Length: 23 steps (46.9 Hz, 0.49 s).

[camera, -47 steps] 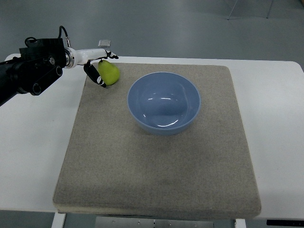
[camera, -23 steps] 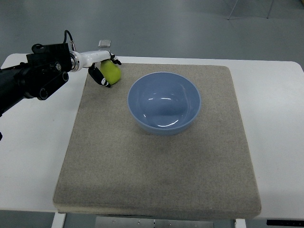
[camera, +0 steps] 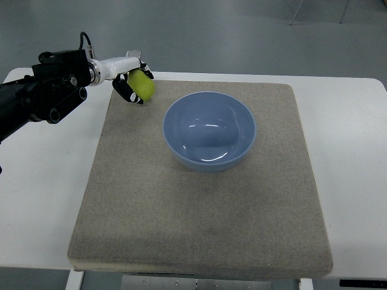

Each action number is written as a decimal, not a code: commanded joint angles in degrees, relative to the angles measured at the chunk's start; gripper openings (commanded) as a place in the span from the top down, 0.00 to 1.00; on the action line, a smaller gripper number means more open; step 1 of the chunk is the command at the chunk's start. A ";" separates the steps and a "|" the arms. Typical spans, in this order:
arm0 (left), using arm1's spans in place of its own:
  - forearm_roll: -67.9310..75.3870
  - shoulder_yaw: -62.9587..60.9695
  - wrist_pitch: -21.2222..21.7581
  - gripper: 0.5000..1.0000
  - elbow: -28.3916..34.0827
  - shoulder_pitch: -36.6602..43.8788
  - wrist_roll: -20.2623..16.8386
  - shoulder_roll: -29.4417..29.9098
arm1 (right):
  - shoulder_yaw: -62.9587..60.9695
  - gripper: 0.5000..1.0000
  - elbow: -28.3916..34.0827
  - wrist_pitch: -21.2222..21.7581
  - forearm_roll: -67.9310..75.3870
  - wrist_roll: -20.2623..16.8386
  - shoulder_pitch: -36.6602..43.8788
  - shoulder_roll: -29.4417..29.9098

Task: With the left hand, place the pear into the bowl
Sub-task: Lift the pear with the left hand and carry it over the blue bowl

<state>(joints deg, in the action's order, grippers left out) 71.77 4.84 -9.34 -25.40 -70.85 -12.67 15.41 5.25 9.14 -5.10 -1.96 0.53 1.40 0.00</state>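
Holding the pear [camera: 143,84] in my left hand [camera: 132,83], over the mat's far left corner.

My dark fingers [camera: 127,92] are curled around the yellow-green fruit, wrapping it from the near side and above so it seems unlikely to roll free. It sits well left of the empty blue bowl [camera: 209,130], which waits mid-mat [camera: 199,211] on the white table [camera: 42,181], so I judge a sideways carry comes next.

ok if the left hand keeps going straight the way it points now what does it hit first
The left hand, holding the pear, points right and slants down along the mat's far edge. It would probably hit the mat or the left side of the blue bowl, though depth is hard to judge from one view.
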 commanded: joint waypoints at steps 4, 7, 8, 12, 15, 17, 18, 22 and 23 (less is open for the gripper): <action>-0.84 0.52 -2.25 1.00 -4.65 -3.06 0.01 3.13 | -0.06 0.15 0.00 0.00 0.02 -0.01 0.00 0.00; -0.93 0.69 -3.66 1.00 -7.20 -4.56 0.01 4.97 | -0.06 0.15 0.00 0.00 0.02 -0.01 0.00 0.00; -1.01 0.87 -4.01 1.00 -8.08 -4.91 0.01 5.50 | 0.03 0.15 0.00 0.00 0.02 -0.01 0.00 0.00; -1.37 0.96 -4.45 1.00 -12.12 -5.53 0.01 7.78 | -0.06 0.15 0.00 0.00 0.02 -0.01 0.00 0.00; -1.45 1.05 -4.45 1.00 -16.43 -5.88 0.01 9.98 | 0.03 0.15 0.00 0.00 0.02 -0.01 0.00 0.00; -1.63 1.31 -4.54 1.00 -19.24 -6.49 0.01 11.47 | 0.03 0.15 0.00 0.00 -0.06 -0.01 0.00 0.00; -1.63 1.40 -4.63 1.00 -20.73 -6.76 0.01 12.35 | -0.06 0.15 0.09 0.00 0.02 -0.01 0.00 0.00; -1.63 1.84 -4.72 1.00 -26.80 -7.29 0.01 15.43 | 0.03 0.15 0.00 0.00 -0.06 -0.01 0.00 0.00; -1.63 2.01 -4.72 0.99 -28.46 -7.29 0.01 16.13 | -0.06 0.15 0.00 0.00 0.02 -0.01 0.00 0.00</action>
<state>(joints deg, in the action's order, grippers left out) 70.14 6.49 -14.00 -49.21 -77.99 -12.65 29.44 5.24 9.16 -5.10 -1.95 0.54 1.41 0.00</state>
